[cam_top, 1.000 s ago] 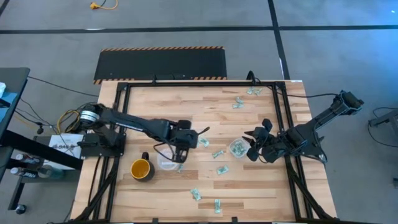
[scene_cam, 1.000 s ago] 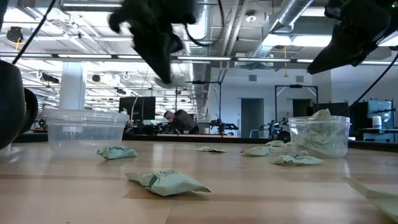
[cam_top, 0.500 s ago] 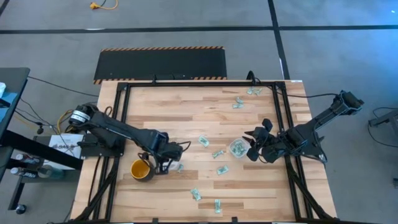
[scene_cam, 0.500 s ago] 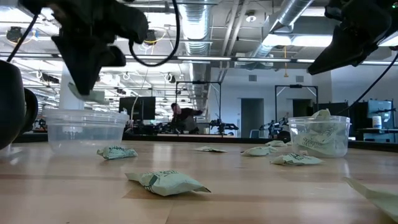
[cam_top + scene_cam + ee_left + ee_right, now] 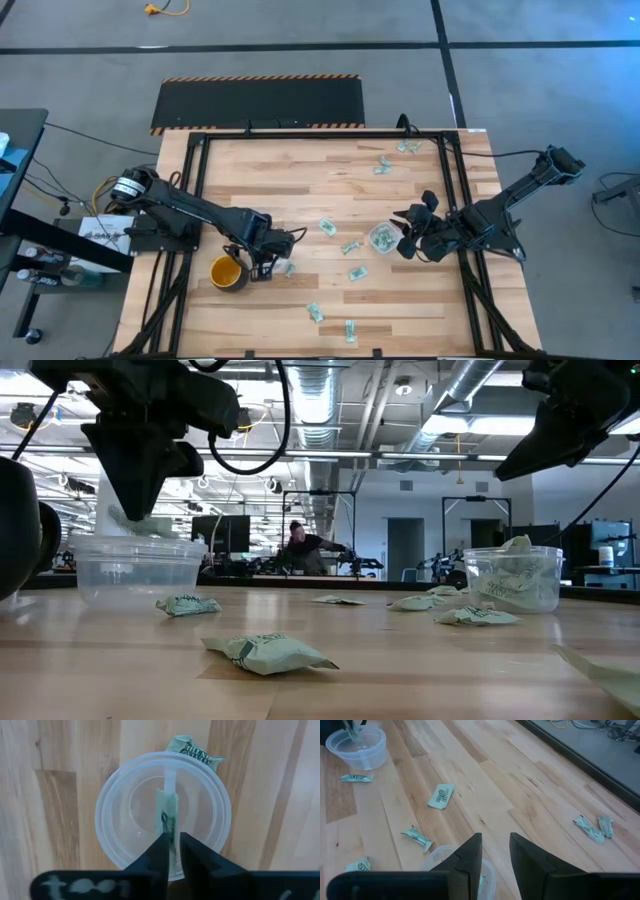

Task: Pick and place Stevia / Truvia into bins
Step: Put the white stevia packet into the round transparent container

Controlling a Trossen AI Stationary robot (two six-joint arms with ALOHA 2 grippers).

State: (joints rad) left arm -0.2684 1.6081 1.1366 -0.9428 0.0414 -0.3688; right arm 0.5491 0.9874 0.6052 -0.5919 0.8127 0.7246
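clear plastic cup (image 5: pixel 200 800), wood table (image 5: pixel 300 170)

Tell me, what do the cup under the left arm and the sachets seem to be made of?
The cup looks like clear, thin plastic: the wood grain shows through its wall and base. The sachets look like matte paper, pale green and white, printed, probably; they are creased and crumpled, with no shine.

The left end effector (image 5: pixel 268 268) hides the clear round plastic cup (image 5: pixel 115 795) from above; the low view's edge crops a black mug (image 5: pixel 18 525).
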